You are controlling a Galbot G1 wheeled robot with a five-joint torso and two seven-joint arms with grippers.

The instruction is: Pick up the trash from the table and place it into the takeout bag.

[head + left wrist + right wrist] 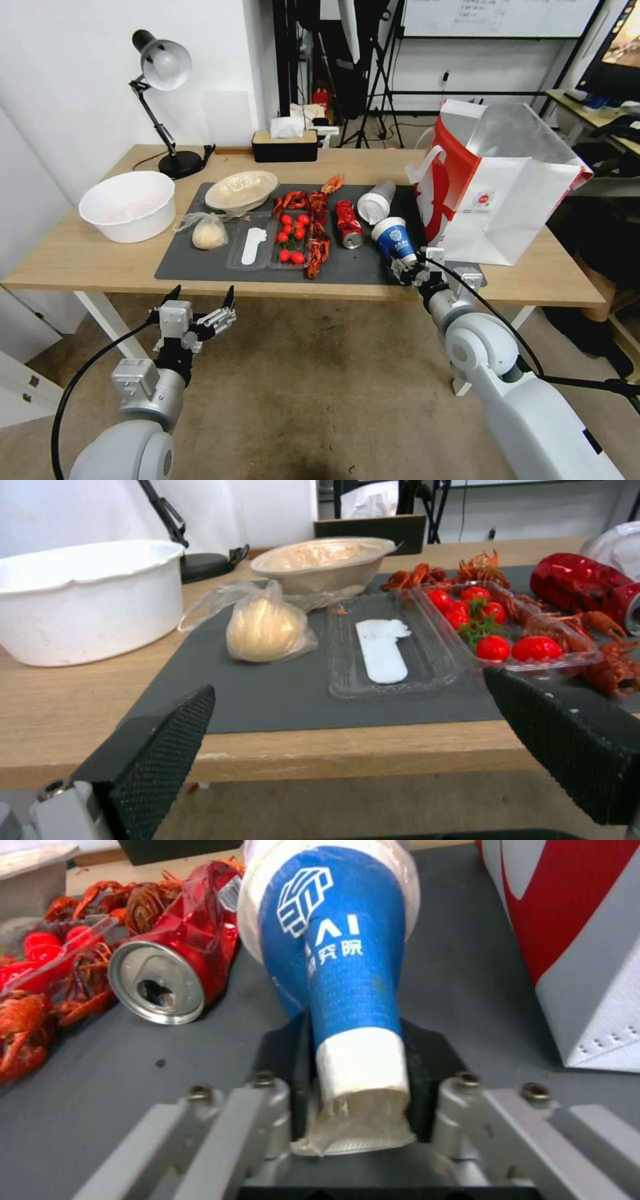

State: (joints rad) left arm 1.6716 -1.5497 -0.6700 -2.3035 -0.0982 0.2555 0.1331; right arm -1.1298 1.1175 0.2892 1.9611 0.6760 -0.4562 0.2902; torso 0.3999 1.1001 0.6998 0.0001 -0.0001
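**Head view: right pincer clamps a blue paper cup on the tabletop**

The right pincer (407, 270) is closed on the base of a blue and white paper cup (393, 241), squeezing it flat at the near edge of the dark grey mat (200, 263). In the right wrist view the cup (340, 955) is pinched narrow between the two pads (its wide mouth points away from the robot). Just beside it, toward the robot's left, lies a crushed red can (349, 223), with a clear plastic cup (375, 201) on its side behind. The takeout bag (497, 187) stands open at the right end of the tabletop (87, 257), close to the held cup.

The left pincer (200, 313) hangs open, above and in front of the tabletop edge. Farther left on the mat sit a clear bag with a pale lump (209, 232), a beige bowl (241, 189) and a clear tray of cherry tomatoes (291, 237).
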